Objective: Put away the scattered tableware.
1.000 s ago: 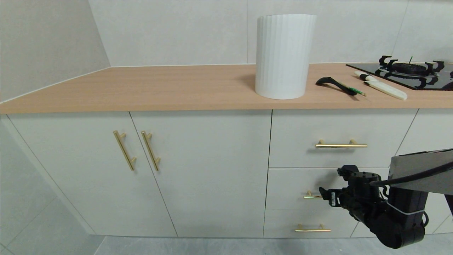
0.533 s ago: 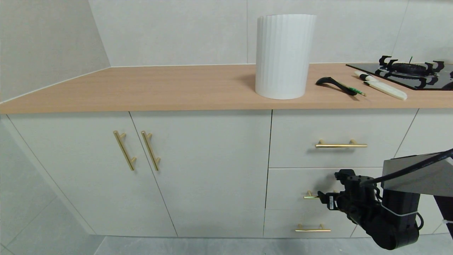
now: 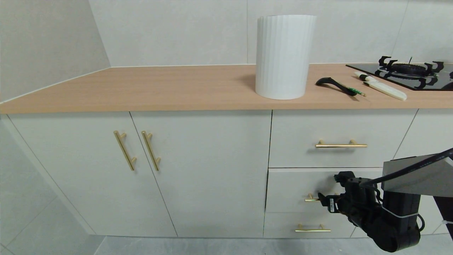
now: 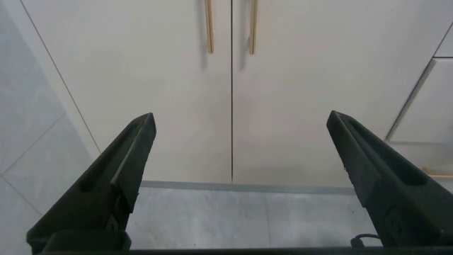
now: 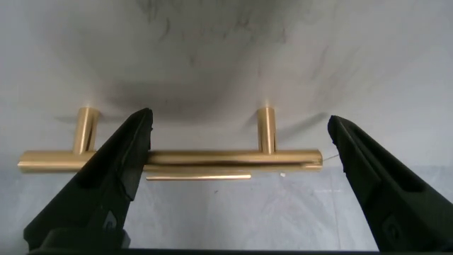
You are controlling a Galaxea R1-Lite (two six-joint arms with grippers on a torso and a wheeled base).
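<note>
Hovering at the middle drawer's brass handle (image 5: pixel 212 157), the right end effector (image 5: pixel 239 124) has its fingers apart; the left end effector (image 4: pixel 239 119), likewise apart, faces cupboard doors (image 4: pixel 297 85).

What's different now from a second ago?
The right gripper sank a little at the handle of the middle drawer, and that drawer has come out a crack. The white container and the utensils on the counter stayed put.

Your right jaws hide part of the middle drawer's handle (image 3: pixel 311 199), and the head view's edge cuts off the stove (image 3: pixel 407 68).
</note>
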